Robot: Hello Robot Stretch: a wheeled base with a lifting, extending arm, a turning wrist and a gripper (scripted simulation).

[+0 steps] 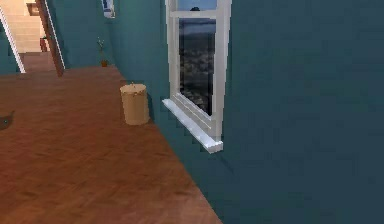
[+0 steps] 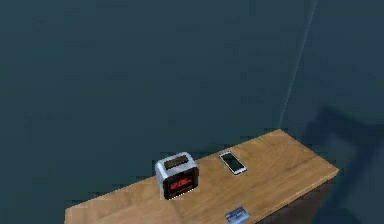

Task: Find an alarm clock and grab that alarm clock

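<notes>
Here, the alarm clock [image 2: 177,173]: silvery box, dark face, seemingly red digits.

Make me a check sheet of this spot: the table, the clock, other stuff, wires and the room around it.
Surface: wooden table against a teal wall.
Job's things: clock with red digits, standing on the table near its back edge.
Clutter: phone lying flat to the right of the clock and apart from it; small grey thing at the table's front edge.
Cables: nothing seen.
Surroundings: in the forward view, a wood floor, a white-framed window and a tan bin by the wall.
</notes>
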